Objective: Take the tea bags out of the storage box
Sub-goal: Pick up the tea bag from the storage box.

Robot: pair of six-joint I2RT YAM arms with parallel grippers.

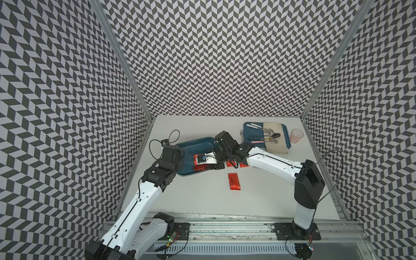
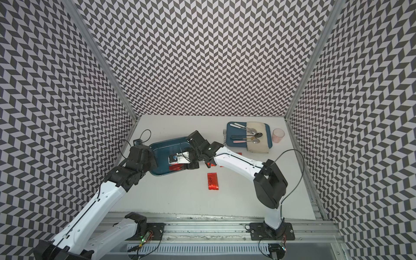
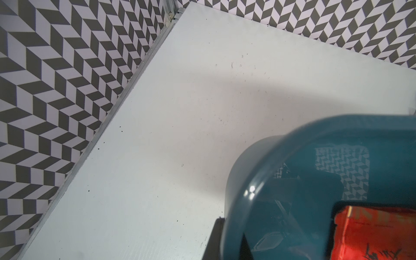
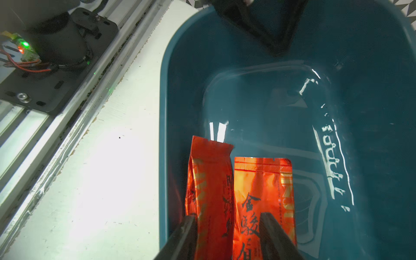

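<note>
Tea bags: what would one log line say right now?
left gripper shut on box | right gripper open over two bags in box | other bags out on table

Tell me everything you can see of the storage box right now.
The box is a glossy dark teal plastic tub, rectangular with rounded corners and low walls, on the white table. The left gripper is shut on its wall at one end. Two red foil tea bags lie side by side on its floor near the other end, with the right gripper down over them, jaws open. The rest of its floor looks bare.
</note>
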